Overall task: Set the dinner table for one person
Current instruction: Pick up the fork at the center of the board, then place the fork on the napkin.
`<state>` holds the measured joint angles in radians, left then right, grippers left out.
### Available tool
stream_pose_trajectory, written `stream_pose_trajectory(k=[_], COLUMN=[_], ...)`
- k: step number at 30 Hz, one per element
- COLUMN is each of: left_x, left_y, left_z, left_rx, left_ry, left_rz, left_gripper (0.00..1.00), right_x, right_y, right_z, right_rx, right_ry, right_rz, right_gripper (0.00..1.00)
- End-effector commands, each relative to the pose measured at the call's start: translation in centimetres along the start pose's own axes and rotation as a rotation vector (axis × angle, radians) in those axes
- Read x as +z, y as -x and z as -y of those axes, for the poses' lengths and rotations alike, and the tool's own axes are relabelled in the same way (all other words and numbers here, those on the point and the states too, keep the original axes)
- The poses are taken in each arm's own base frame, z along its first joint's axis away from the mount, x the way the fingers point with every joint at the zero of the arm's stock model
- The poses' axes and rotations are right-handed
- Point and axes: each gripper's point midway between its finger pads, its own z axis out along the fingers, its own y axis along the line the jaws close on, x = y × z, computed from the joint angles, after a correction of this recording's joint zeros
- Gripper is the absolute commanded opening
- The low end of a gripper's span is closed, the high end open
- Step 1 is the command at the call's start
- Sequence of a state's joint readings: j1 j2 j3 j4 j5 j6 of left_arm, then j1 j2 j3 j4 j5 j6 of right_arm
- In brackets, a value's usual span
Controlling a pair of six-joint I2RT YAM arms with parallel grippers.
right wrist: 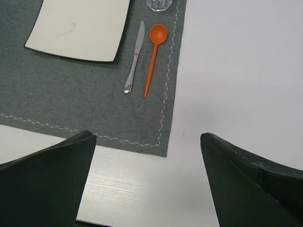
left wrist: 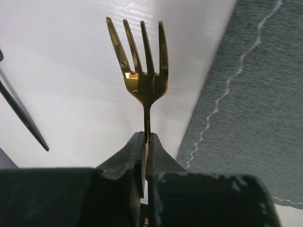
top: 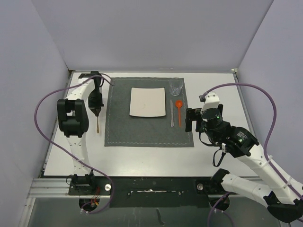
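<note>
My left gripper [top: 96,111] is clamped on the one gold fork [left wrist: 144,71] over the surface [top: 142,156], just left of the placemat [top: 148,127]. Only the left wrist view shows its four tines. On the mat lie one plate [top: 147,102], one knife [top: 172,113], one orange spoon [top: 179,109] and one glass [top: 176,86]. My right gripper [top: 191,119] stands wide and empty beside the mat's right edge.

Gold fork [left wrist: 144,80]; orange spoon [right wrist: 154,61]; silver knife [right wrist: 134,56]; grey placemat [right wrist: 71,94], white zigzag stitching [left wrist: 216,112]; cream plate [right wrist: 80,26]; white dinner table [right wrist: 236,71].
</note>
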<state>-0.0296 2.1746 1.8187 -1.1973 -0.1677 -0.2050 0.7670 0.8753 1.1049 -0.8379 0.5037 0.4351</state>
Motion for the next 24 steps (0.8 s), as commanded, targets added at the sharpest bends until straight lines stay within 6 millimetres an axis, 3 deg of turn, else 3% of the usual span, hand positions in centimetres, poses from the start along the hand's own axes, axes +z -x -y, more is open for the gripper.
stream_pose_trajectory(k=[1,11,24], left_x=[-4.3,-6.4,-5.8], left_y=[1.3,2.5,2.1], left_z=[1.3,4.8,9.2], left_rx=[-0.013,0.03,0.091], left_ry=[-0.037,-0.064,-0.07], left_rz=[0.1,0.149,0.131], left_gripper=[0.0,0.0,0.0], right_x=[-0.7,-0.6,-0.8], right_y=[2.5,2.3,1.8], right_z=[-0.5,-0.4,0.1], right_rx=[0.054,0.045,0.042], right_ry=[0.02,0.016,0.004], right_rz=[0.07,0.069,0.07], right_gripper=[0.98,0.98,0.98])
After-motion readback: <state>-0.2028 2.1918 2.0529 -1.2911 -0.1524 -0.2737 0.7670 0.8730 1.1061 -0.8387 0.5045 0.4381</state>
